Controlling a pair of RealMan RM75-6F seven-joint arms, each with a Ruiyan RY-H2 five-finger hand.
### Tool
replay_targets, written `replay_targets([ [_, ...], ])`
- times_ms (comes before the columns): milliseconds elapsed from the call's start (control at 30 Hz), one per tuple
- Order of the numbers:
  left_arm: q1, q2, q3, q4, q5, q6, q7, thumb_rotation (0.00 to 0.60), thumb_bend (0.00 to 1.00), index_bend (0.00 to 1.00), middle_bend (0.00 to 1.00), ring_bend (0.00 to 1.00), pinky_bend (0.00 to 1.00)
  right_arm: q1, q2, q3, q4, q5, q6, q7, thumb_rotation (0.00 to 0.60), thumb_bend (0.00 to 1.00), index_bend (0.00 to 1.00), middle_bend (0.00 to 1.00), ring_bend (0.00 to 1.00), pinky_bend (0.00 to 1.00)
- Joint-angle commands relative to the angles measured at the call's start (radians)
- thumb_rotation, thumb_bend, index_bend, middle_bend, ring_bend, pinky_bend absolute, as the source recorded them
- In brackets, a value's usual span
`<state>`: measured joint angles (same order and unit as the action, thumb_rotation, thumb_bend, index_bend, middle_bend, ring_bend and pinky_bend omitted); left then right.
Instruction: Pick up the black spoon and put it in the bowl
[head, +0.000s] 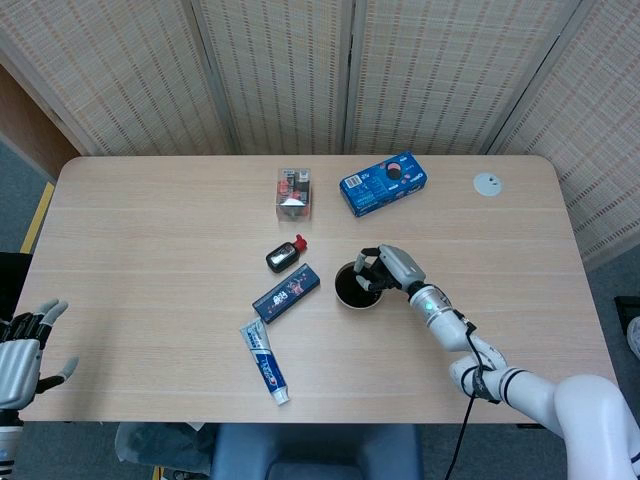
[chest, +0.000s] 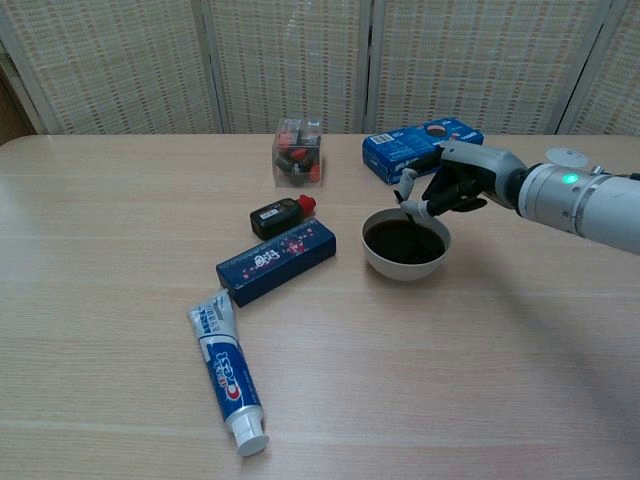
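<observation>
Chest view: right hand (chest: 455, 188) over bowl (chest: 405, 262) rim.

A light wooden table (head: 150, 230) carries assorted items before a woven folding screen (head: 280, 70). A clear plastic box (head: 293, 192) with red and black contents stands beside a blue carton (head: 383, 183) near the far edge. A small black bottle with a red cap (head: 285, 255) lies just behind a dark blue box (head: 286, 292), and a toothpaste tube (head: 264, 361) rests nearest the front. A small white disc (head: 487, 183) sits at the far right.
</observation>
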<state>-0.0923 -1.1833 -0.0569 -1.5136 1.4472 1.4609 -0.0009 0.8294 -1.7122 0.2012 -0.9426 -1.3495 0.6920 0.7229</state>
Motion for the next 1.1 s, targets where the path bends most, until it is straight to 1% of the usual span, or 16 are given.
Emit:
replay_targets([
  [33,0.001,0.0,0.0,-0.001,-0.002,0.001,0.001,0.6,0.24,0.13,0.13,0.18,0.14,0.013,-0.018,0.014,0.032,0.012,-0.01,0.001,0.6,0.55,0.69,1.0,1.0,1.0],
  [333,0.008,0.006,0.001,-0.002,-0.005,0.006,0.0,0.6,0.24,0.13,0.13,0.18,0.14,0.066,-0.065,0.049,0.096,0.019,-0.031,0.008,0.6,0.55,0.69,1.0,1.0,1.0],
  [533,0.01,0.006,0.001,0.004,-0.007,0.007,-0.007,0.6,0.24,0.13,0.13,0.18,0.14,0.093,-0.083,0.059,0.097,0.016,-0.037,0.001,0.6,0.55,0.69,1.0,1.0,1.0],
  [800,0.013,0.004,0.002,0.013,-0.006,0.009,-0.015,0.6,0.24,0.13,0.13,0.18,0.14,0.089,-0.077,0.039,0.05,-0.005,-0.021,-0.007,0.6,0.55,0.69,1.0,1.0,1.0],
  [1100,0.011,0.003,0.002,0.008,0.0,0.01,-0.012,0.6,0.24,0.13,0.13,0.18,0.14,0.069,-0.046,0.005,-0.028,-0.039,0.011,-0.014,0.6,0.55,0.69,1.0,1.0,1.0],
])
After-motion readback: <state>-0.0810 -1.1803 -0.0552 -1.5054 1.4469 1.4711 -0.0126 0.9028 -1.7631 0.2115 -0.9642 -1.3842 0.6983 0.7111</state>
